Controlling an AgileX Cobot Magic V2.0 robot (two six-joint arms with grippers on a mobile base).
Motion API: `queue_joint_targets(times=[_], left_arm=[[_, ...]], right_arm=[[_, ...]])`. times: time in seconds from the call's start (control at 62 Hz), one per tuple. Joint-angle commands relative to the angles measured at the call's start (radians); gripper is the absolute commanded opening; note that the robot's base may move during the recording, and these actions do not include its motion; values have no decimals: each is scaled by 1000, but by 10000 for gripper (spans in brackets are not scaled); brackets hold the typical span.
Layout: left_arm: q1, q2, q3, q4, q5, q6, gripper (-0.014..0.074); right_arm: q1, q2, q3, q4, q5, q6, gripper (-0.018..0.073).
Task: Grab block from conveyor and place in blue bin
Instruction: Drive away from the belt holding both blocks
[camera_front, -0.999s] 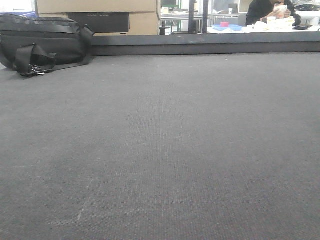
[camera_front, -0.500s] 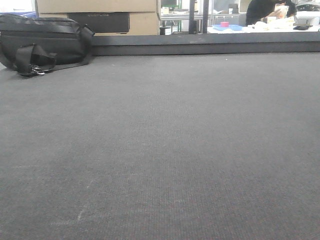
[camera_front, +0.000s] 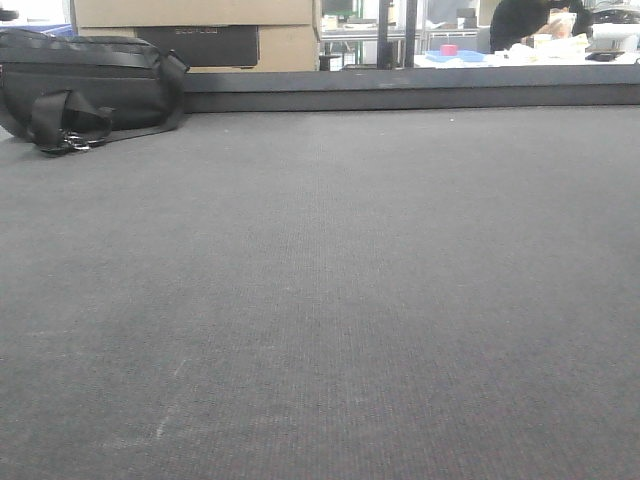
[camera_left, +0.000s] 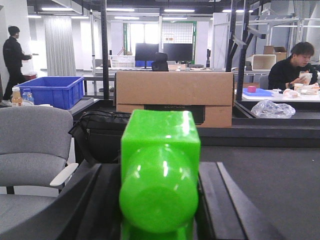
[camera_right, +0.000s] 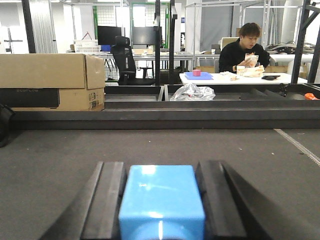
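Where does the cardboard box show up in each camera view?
Front: cardboard box at top edge, left of centre, behind black bag.
Left wrist: box at centre, above green block.
Right wrist: box upper left, beyond blue block.
Shared landmark: seated person, upper right.

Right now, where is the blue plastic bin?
The blue plastic bin shows clearly only in the left wrist view: far left in the background, beyond the grey office chair and left of the brown cardboard box.

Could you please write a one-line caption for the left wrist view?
Left gripper holds a green block over the conveyor; cardboard box, black bag and blue bin beyond.
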Motion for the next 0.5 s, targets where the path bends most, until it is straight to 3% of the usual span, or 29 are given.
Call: queue_joint_targets(times=[0.0,0.484], left_arm=[[0,-5,0,2,-21,0,-111],[0,-5,0,2,-21,0,-111]], right_arm=[[1,-4,0,1,-25,-7,-162],[1,-4,0,1,-25,-7,-162]])
